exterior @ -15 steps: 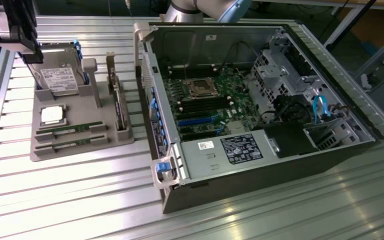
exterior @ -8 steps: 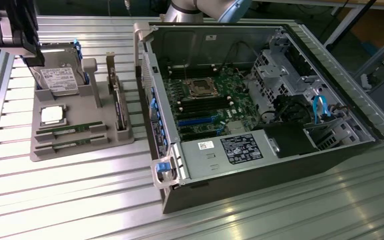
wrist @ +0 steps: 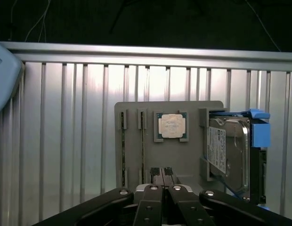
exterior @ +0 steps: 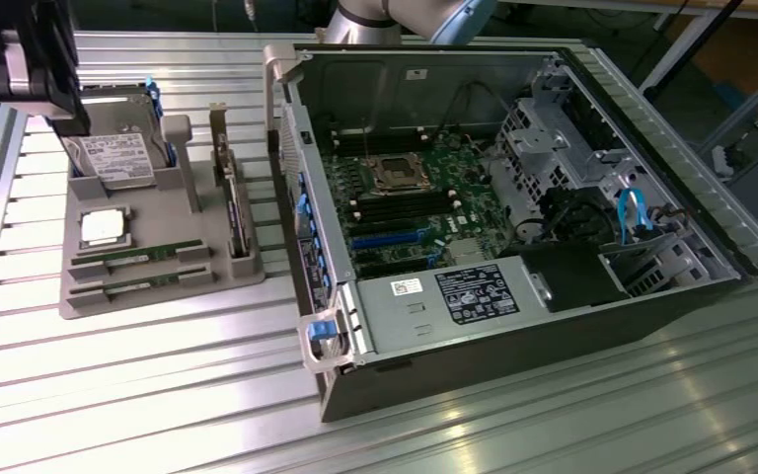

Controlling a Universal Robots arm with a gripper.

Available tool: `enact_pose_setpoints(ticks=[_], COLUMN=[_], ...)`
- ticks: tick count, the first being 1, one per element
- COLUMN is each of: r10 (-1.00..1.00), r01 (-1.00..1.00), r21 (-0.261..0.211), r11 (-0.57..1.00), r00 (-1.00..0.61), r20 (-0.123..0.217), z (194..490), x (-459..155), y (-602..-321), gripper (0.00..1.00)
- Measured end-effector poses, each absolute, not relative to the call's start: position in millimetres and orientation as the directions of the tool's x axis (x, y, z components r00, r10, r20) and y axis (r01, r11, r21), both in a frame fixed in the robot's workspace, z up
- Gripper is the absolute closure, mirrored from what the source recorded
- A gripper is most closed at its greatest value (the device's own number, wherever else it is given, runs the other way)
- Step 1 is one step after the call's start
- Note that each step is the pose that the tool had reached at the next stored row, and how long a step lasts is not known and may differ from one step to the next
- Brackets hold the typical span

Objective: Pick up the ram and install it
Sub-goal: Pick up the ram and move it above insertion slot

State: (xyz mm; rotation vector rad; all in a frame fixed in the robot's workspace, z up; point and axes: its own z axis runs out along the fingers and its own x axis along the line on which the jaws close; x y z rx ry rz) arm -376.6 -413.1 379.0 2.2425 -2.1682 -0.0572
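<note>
Atop grey tray (exterior: 155,302): ram (exterior: 135,259), second ram (exterior: 135,286), CPU (exterior: 103,227), hard drive (exterior: 122,158); tool (wrist: 161,173) closed above.

Matte black jaws studded with silver screws (wrist: 120,192), arm (exterior: 376,14) silvery grey.

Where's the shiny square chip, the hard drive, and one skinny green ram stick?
shiny square chip (wrist: 171,126): wrist view, middle of its silver lid.
hard drive (wrist: 228,155): wrist view, its flat metal face.
ram stick (exterior: 139,257): exterior view, middle of the stick nearer the chip.
</note>
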Motion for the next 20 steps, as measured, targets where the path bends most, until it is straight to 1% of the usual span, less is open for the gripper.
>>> enact_pose_setpoints(ticks=[20], r10=[-0.999], r01=[-0.999], r21=[0.041], r11=[-0.034], r00=[0.033], r20=[-0.011], z=[366.9], x=[-376.6], y=[-413.1], gripper=[0.90])
